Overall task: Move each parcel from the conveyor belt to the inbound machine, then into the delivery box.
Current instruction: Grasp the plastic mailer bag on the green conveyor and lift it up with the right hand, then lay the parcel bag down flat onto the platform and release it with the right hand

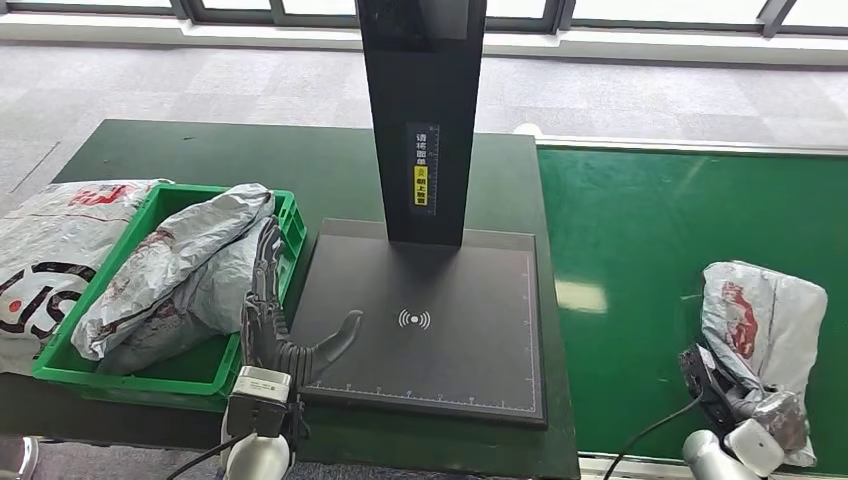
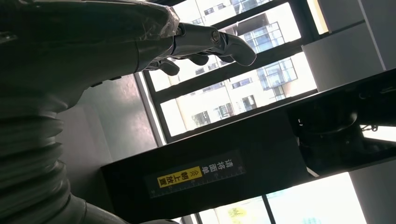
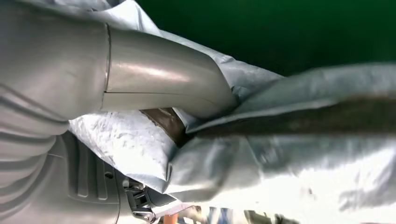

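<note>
A crumpled grey parcel [image 1: 762,340] with red print lies on the green conveyor belt [image 1: 640,230] at the right. My right hand [image 1: 712,388] grips its near left corner. In the right wrist view the thumb [image 3: 163,79] presses into a fold of the parcel [image 3: 280,154]. The inbound machine [image 1: 430,320] is a black plate with a tall black post, standing in the middle. My left hand [image 1: 280,335] hovers open at the plate's left edge, fingers spread and holding nothing; the left wrist view shows the hand [image 2: 201,44] before the post's yellow label [image 2: 194,176].
A green delivery box [image 1: 215,372] sits left of the plate with a large grey parcel [image 1: 180,270] in it. Another white printed parcel [image 1: 50,250] lies against the box's left side. The dark green table ends just below the plate.
</note>
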Controlling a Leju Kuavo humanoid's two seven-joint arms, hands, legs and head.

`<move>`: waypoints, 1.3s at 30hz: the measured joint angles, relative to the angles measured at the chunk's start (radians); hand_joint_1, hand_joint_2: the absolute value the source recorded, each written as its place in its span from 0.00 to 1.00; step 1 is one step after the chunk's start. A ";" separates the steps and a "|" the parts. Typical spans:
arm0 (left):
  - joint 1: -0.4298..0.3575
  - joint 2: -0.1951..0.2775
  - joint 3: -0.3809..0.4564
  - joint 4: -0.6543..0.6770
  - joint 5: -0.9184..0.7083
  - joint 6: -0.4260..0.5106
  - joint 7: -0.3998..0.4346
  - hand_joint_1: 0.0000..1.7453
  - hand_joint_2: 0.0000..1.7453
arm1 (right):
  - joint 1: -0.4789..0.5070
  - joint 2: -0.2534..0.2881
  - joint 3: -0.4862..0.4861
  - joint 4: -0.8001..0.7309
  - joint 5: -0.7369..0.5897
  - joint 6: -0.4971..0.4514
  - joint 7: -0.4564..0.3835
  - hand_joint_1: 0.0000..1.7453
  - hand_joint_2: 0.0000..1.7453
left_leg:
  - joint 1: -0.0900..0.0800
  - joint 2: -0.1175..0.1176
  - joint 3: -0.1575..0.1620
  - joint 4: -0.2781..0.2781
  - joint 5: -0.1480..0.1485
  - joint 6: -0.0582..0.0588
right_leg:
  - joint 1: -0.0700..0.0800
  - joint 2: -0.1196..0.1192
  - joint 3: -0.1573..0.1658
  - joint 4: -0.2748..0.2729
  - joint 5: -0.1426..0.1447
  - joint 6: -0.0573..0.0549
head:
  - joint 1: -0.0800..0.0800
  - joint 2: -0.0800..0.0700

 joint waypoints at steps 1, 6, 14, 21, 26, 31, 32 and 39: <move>0.000 0.000 0.000 0.002 -0.002 0.000 -0.001 0.00 1.00 | 0.024 0.021 0.015 -0.055 0.001 -0.016 -0.012 1.00 1.00 | 0.000 0.001 0.000 0.000 0.000 0.000 | 0.000 0.001 -0.001 0.000 0.000 0.000 | 0.000 0.000; -0.002 -0.001 0.000 0.015 -0.009 0.001 -0.011 0.00 1.00 | 0.160 0.117 0.167 -0.390 0.002 -0.026 -0.042 1.00 1.00 | 0.000 -0.001 -0.003 -0.001 0.001 -0.001 | 0.000 -0.001 -0.005 0.001 0.000 0.000 | 0.000 0.000; -0.003 -0.001 0.000 0.023 -0.010 0.002 -0.014 0.00 1.00 | 0.247 0.180 0.349 -0.677 0.000 -0.022 -0.053 1.00 1.00 | 0.000 -0.001 0.003 -0.001 0.002 -0.001 | 0.000 0.000 -0.007 0.001 0.000 0.000 | 0.000 0.000; -0.004 -0.001 0.000 0.025 -0.010 0.004 -0.014 0.00 1.00 | 0.269 0.193 0.383 -0.747 0.000 -0.020 -0.063 1.00 1.00 | -0.001 0.000 0.000 0.000 0.002 -0.001 | -0.001 0.000 -0.007 0.001 0.000 0.000 | 0.000 0.000; -0.006 0.000 0.000 0.028 0.002 0.021 -0.014 0.00 1.00 | 0.297 0.195 0.490 -0.842 0.001 0.029 -0.091 1.00 1.00 | 0.000 0.001 -0.004 -0.001 0.001 -0.001 | 0.000 0.001 -0.008 0.001 0.000 0.000 | 0.000 0.000; -0.006 0.000 0.000 0.032 0.002 0.022 -0.025 0.00 1.00 | 0.315 0.211 0.600 -0.910 0.001 0.073 -0.166 1.00 1.00 | 0.000 0.001 -0.001 -0.001 0.002 -0.002 | 0.000 0.001 -0.008 0.002 0.000 0.000 | 0.000 0.000; -0.007 0.000 0.000 0.034 0.002 0.023 -0.027 0.00 1.00 | 0.319 0.221 0.625 -0.922 0.001 0.092 -0.207 1.00 1.00 | 0.001 0.002 -0.002 -0.001 0.001 -0.002 | 0.000 0.002 -0.008 0.002 0.000 0.000 | 0.000 0.000; -0.012 0.003 0.000 0.050 0.005 0.023 -0.045 0.00 1.00 | 0.341 0.296 0.812 -0.946 -0.006 0.217 -0.376 1.00 1.00 | 0.001 0.001 0.001 -0.001 0.002 -0.003 | 0.000 0.002 -0.010 0.002 0.000 -0.001 | 0.000 0.000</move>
